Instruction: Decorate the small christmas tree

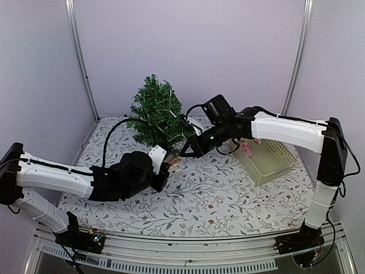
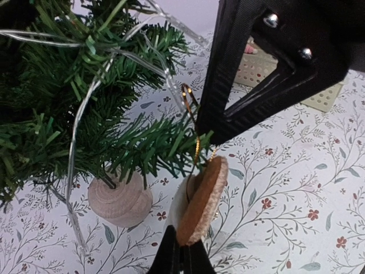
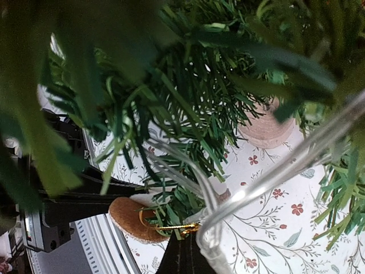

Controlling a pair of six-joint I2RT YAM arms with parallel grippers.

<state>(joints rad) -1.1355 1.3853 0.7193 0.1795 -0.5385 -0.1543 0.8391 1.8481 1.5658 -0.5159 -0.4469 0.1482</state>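
The small christmas tree [image 1: 155, 111], an artificial one with dark green bristly needle branches, stands at the back left of the floral-patterned worktop [image 1: 228, 194] on a pale round wooden base [image 2: 120, 200]. It looks light and top-heavy, so a push on the branches could tip or slide it. The needles look soft and springy, and the wire-cored twigs stiffer. A clear light string [image 3: 274, 178] is draped through them and could snag. It is best steadied low on the trunk or at the base, and an ornament hung on the outer end of a twig. Just in front of the lower branches, the left end effector [image 2: 182, 257] has its fingers together, clamped on the lower edge of a brown round felt-like disc ornament [image 2: 202, 200], which looks light and slightly yielding. The ornament's thin gold cord loop [image 3: 171, 228] runs up among the needles. There the right end effector [image 3: 185, 242] has its fingers closed and appears to pinch the loop, right against a low twig. To the right, a pale yellow plastic basket [image 1: 268, 171] sits well apart from the tree.
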